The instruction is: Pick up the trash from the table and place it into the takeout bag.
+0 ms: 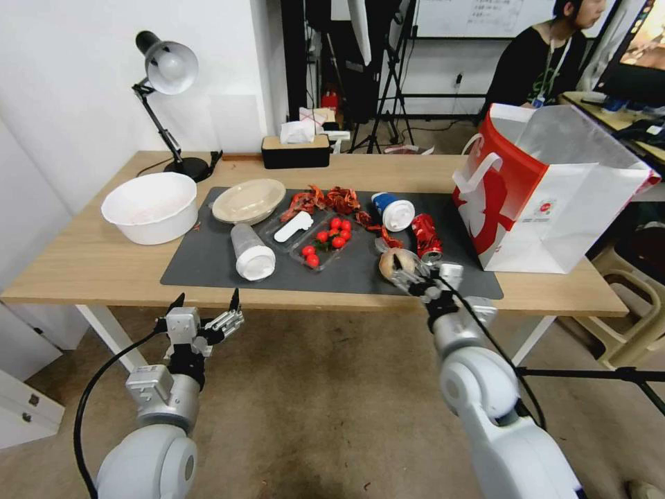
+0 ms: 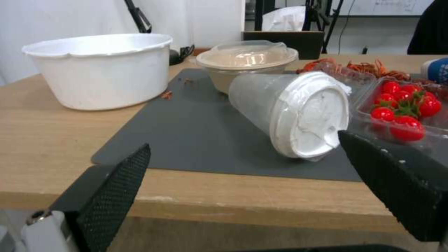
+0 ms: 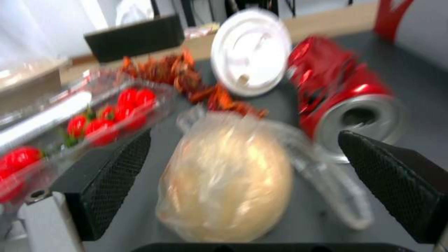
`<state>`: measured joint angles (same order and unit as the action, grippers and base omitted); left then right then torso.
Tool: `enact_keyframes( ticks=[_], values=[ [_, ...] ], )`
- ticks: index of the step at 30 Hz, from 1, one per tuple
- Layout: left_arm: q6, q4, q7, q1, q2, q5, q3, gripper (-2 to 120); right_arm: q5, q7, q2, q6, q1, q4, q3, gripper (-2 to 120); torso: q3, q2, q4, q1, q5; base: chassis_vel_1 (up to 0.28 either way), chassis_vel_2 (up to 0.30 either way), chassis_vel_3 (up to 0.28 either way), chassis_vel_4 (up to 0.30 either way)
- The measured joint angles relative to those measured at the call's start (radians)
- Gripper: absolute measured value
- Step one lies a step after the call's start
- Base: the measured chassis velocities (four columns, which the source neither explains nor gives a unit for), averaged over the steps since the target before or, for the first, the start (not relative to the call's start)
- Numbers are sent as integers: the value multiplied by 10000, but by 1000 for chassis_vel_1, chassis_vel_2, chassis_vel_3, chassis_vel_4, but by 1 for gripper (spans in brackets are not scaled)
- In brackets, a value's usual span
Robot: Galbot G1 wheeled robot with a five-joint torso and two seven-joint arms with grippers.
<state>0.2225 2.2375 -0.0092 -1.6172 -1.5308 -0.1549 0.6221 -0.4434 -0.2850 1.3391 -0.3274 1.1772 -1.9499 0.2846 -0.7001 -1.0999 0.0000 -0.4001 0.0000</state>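
So, going left to right across the head view. Lower left, the left gripper [image 1: 206, 313] hangs off the near edge of the table [image 1: 90, 263], fingers spread wide, holding nothing. It's pointed at the clear cup [image 1: 251, 252], which lies on its side on the grey mat [image 1: 201, 260], lid toward the robot. Up behind it sits the beige dish [image 1: 248, 200], and the big white bowl [image 1: 149, 206] is further left, off the mat.

Middle of the frame is the tomato tray [image 1: 327, 242]. Right of that are the blue cup [image 1: 393, 211] and the crushed can [image 1: 427, 237], both lying down.

The right gripper [image 1: 410, 275] is right at the wrapped bun [image 1: 395, 261] near the front edge of the mat. From the wrist cam its fingers [image 3: 110, 182] are wide apart with the bun sitting between them, not squeezed yet as far as I can tell.

What I'd worry about:
- The wrap is loose and slick, so the pads could catch only plastic and the bun slips out on the lift.
- The can is just beside the bun on one side, the tray near the other; a sloppy close could shove either one.
- The bun is squishy, so a hard clamp deforms it.

The bag [image 1: 554, 201] stands open at far right, well apart from the bun. It looks light, so clipping its rim could tip it.
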Motion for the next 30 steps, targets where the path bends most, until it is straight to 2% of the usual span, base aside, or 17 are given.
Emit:
enact_keyframes(
  ticks=[6, 9, 12, 13, 15, 18, 20, 22, 24, 26, 28, 30],
  values=[
    [-158, -130, -9, -6, -43, 33, 14, 100, -56, -244, 58, -250, -450, 372, -393, 100, 0, 0, 0, 0, -1, 0, 0, 0, 0],
    [-221, -148, -15, -12, -58, 40, 25, 100, -39, -489, 114, -477, -543, 393, -528, 95, 0, 0, 0, 1, -1, 0, 0, 0, 0],
    [-297, -164, -20, -17, -59, 44, 52, 100, 19, -789, 148, -902, -559, 382, -597, 82, 0, 0, -1, 1, 0, 0, 0, 0, 0],
    [-297, -164, -20, -17, -59, 44, 52, 100, 19, -789, 148, -902, -559, 382, -597, 82, 0, 0, -1, 1, 0, 0, 0, 0, 0],
    [-392, -185, -22, -31, -63, 69, 55, 100, 52, -956, 153, -1100, -559, 370, -640, 69, 0, -1, 0, 1, 0, 0, 0, 0, 0],
    [-440, -203, -24, -44, -66, 81, 57, 100, 65, -1020, 167, -1142, -558, 370, -652, 63, 1, 0, 0, 1, 0, 0, 0, 0, 0],
    [-592, -264, -28, -58, -66, 139, 57, 100, 79, -1063, 185, -1160, -546, 368, -653, 50, 1, 0, 0, 1, 0, 0, 0, 0, 0],
    [-617, -280, -29, -62, -65, 156, 57, 100, 82, -1068, 191, -1160, -535, 362, -653, 46, 1, 0, 0, 1, 0, 0, 0, 0, 0],
    [-683, -327, -32, -73, -64, 192, 50, 100, 113, -1070, 214, -1143, -488, 332, -642, 35, 1, -1, 0, 1, 0, 0, 0, 0, 0],
    [-694, -339, -32, -75, -65, 201, 46, 100, 129, -1070, 218, -1135, -470, 323, -635, 34, 1, 0, 0, 1, 0, 0, 0, 0, 0],
    [-716, -367, -33, -77, -70, 216, 24, 100, 194, -1062, 221, -1103, -419, 303, -607, 22, 1, 0, 0, 2, 0, 0, 0, 0, 0],
    [-718, -371, -33, -77, -71, 219, 18, 100, 209, -1056, 222, -1095, -405, 294, -601, 22, 1, -1, 0, 1, 0, 0, 0, 0, 0]
  ],
)
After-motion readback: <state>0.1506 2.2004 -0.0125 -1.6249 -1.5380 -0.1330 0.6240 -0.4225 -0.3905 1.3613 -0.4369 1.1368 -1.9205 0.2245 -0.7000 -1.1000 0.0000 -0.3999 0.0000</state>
